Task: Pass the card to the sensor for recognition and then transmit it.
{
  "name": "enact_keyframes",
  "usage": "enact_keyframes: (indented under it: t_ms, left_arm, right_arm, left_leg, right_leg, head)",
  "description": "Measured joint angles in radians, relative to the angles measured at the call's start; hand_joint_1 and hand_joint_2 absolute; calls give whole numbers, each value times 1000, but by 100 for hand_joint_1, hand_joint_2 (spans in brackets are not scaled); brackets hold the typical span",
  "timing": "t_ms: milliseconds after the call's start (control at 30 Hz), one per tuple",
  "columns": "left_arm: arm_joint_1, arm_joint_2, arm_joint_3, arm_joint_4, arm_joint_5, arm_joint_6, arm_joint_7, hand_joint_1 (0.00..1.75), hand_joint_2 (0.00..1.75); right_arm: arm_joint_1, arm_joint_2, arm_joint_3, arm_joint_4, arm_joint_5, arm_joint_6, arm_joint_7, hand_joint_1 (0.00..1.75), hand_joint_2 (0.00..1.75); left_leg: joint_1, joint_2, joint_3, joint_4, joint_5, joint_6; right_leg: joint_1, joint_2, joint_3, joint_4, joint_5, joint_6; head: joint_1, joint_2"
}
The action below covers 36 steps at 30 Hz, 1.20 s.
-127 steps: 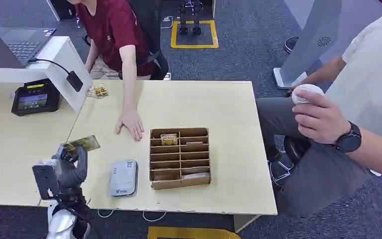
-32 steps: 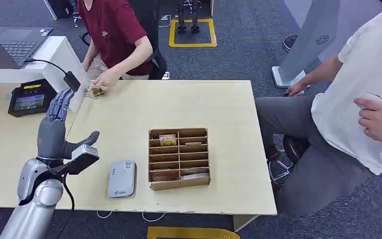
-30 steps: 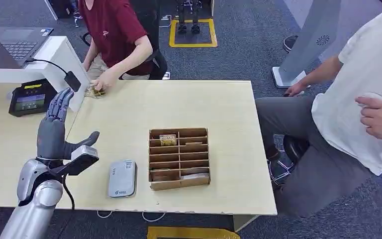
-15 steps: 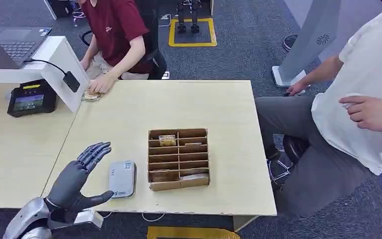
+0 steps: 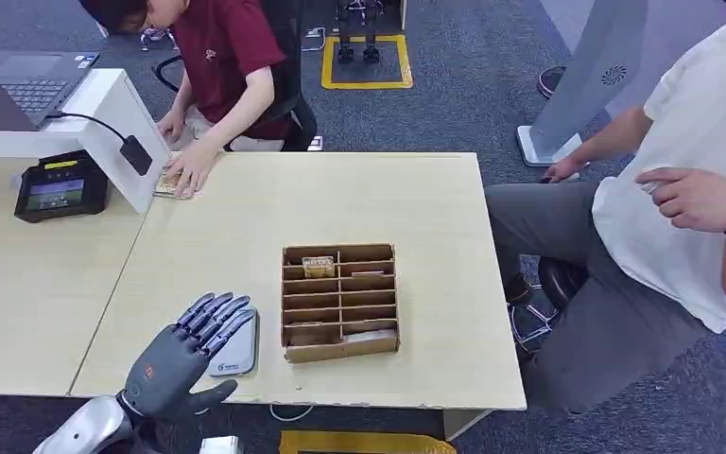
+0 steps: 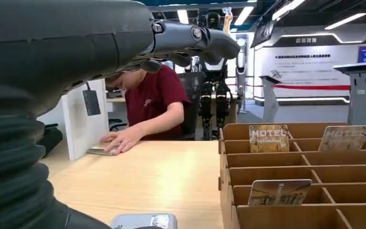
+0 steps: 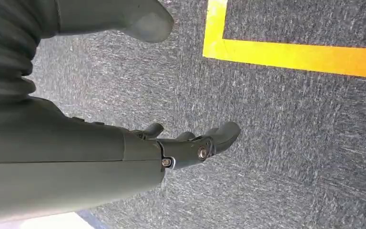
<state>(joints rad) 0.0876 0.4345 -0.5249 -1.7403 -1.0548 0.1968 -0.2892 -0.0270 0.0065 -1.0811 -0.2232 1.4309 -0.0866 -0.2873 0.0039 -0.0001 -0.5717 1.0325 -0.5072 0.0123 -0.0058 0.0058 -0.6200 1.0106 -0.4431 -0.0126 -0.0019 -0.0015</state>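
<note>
Left hand (image 5: 181, 355) empty, fingers spread over grey sensor (image 5: 236, 348). Right hand (image 7: 124, 152) empty, fingers loose, above carpet. Card (image 5: 172, 184) under person's hand (image 5: 187, 169) at far table edge.

The head view looks steeply down on the table (image 5: 359, 203) from above. The left wrist view sits low near the tabletop, facing level across it, sharing the cardboard organizer (image 5: 341, 301) (image 6: 305, 176) close up. The right wrist view faces the carpet (image 7: 286, 143)
</note>
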Motion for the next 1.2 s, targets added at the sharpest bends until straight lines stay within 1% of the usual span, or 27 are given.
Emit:
enact_keyframes:
  t_ms: [67,133,300,500,600,633,800,967,1100,1200]
  left_arm:
    - [0,2,-3,0,-2,0,0,0,175]
    - [-4,3,-11,0,-29,0,13,0,175]
    - [-40,6,-69,10,-96,1,92,0,175]
    - [-84,-8,-124,37,-135,-1,151,0,175]
    - [-97,-35,-148,51,-183,1,218,0,175]
    - [-100,-44,-154,55,-184,0,227,0,175]
    - [-119,-79,-183,68,-166,-15,246,0,175]
    - [-141,-119,-208,107,-187,-44,292,0,175]
    - [-159,-153,-227,150,-182,-63,301,0,175]
    - [-169,-170,-238,180,-171,-73,301,0,175]
  right_arm:
    - [0,0,-2,-1,0,0,0,0,175]
    - [0,0,-4,-2,0,0,2,0,175]
    - [0,2,-16,-3,6,0,16,0,175]
    - [0,8,-24,-5,11,0,19,0,175]
    - [0,13,-32,-5,13,0,24,0,175]
    - [0,15,-35,-5,14,0,24,0,175]
    - [0,21,-43,-8,18,-2,22,0,175]
    - [0,29,-48,-11,24,-1,24,0,175]
    - [0,35,-53,-11,32,0,24,0,175]
    - [0,40,-54,-11,33,0,24,0,175]
  left_leg:
    - [0,0,0,0,0,0]
    - [0,0,0,0,0,0]
    - [0,0,0,0,0,0]
    - [-1,0,1,0,0,0]
    - [-1,0,0,0,0,0]
    - [-1,0,0,0,0,0]
    - [-1,0,0,0,0,0]
    - [-1,0,0,0,0,1]
    - [-1,0,0,0,0,1]
    - [-1,0,0,0,0,1]
  right_leg:
    - [0,0,0,0,0,0]
    - [0,0,0,0,0,0]
    - [0,0,0,0,0,0]
    - [0,0,0,0,0,0]
    - [0,0,0,0,0,0]
    - [0,0,0,0,0,0]
    - [0,0,0,0,0,0]
    - [0,0,0,0,0,0]
    - [0,0,0,0,0,0]
    - [0,0,0,0,0,0]
  head:
    - [0,0]
    - [0,0]
    - [0,0]
    - [0,0]
    - [0,0]
    - [0,0]
    - [0,0]
    - [-1,0]
    - [-1,0]
    - [-1,0]
